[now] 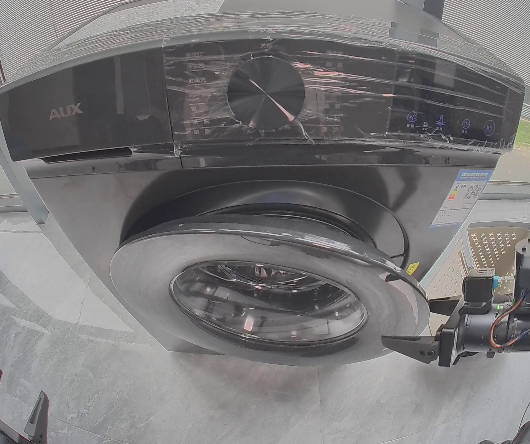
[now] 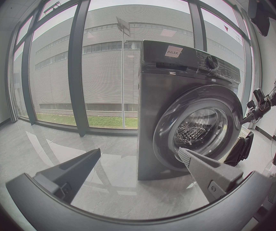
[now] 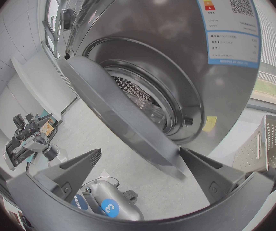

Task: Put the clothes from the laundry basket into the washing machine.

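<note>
Well, my right pincer: was spread wide at the washing machine, the rim of its half-open door between my fingers, nothing clamped.
My left pincer: hung open and empty, low before the machine.
The laundry basket: stood just beside the machine, on my right.

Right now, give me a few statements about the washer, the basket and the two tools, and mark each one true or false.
1. The washing machine door is partly open. True.
2. The door's edge runs between the open fingers of the right tool. True.
3. The left tool holds a garment. False: it is open and empty, away from the machine.
4. The laundry basket stands on the robot's left of the washing machine. False: it stands at the machine's right side.
</note>
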Motion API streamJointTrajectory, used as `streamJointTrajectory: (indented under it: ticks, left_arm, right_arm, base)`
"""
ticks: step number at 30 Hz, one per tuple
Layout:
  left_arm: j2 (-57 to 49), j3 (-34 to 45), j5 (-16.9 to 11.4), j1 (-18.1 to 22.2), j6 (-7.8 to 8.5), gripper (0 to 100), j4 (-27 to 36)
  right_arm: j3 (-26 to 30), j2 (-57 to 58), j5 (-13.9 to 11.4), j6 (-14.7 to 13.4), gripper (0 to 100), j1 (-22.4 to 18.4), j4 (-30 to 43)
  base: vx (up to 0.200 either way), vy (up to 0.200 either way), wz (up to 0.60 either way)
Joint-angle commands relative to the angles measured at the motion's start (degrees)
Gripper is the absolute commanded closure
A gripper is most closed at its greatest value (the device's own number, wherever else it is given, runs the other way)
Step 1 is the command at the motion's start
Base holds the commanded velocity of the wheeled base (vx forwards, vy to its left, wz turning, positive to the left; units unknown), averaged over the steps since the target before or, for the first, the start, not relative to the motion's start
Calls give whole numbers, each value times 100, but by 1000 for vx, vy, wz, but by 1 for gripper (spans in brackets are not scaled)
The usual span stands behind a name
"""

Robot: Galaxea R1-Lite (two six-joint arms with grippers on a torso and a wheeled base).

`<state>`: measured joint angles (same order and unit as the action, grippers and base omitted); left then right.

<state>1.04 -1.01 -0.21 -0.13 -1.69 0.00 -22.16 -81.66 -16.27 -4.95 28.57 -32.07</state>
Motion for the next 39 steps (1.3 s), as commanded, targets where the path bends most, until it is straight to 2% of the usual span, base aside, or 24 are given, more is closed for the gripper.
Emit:
streamJointTrajectory:
  ticks: [1,6,14,18,24,35,39]
  left_arm:
    - [-95,101,21,5,-15,0,0]
    - [-95,101,3,-4,11,0,0]
    - [-95,101,-23,5,55,0,0]
    - [-86,101,-14,5,46,0,-9]
    - [-86,101,-14,5,55,0,-9]
    - [-86,101,-32,5,29,0,0]
    - [-86,101,-32,5,38,0,0]
  right_arm:
    - [432,142,-157,-24,0,-10,-185]
    - [713,467,-227,-50,0,-150,-273]
    - [748,529,-262,-24,0,-238,-273]
    - [740,485,-420,12,0,-177,-282]
    - [713,379,-447,3,0,-89,-299]
    - [740,195,-561,-68,0,271,-326]
    - [845,441,-552,-68,0,227,-308]
  base:
    - [0,0,0]
    - [0,0,0]
    - [0,0,0]
    - [-150,0,0]
    - [-200,0,0]
    - [0,0,0]
    - [0,0,0]
